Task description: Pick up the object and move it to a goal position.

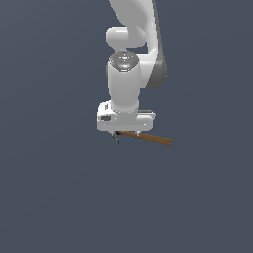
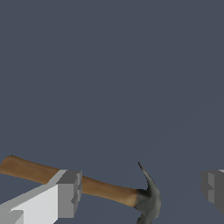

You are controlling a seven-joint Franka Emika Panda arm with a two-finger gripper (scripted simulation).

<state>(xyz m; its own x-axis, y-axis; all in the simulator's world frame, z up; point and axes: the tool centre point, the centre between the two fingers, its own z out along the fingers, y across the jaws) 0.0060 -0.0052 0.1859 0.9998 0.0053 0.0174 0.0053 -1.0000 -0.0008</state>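
Note:
The hammer (image 1: 148, 138) lies directly under my hand, its dark head (image 1: 116, 137) towards the exterior view's left and its brown handle running to the exterior view's right. In the wrist view the grey-black head (image 2: 148, 202) sits between my two fingers, and the wooden handle (image 2: 103, 189) passes behind one finger (image 2: 68, 192). The other finger (image 2: 213, 188) stands well apart from the head. My gripper (image 2: 141, 190) is open wide and straddles the hammer without clamping it. In the exterior view the hand (image 1: 126, 121) hides all but the tips of the fingers.
Only a plain dark grey-blue floor (image 1: 59, 197) shows around the hammer. The white arm (image 1: 131, 74) rises straight above the hand. No other objects or goal marker are in view.

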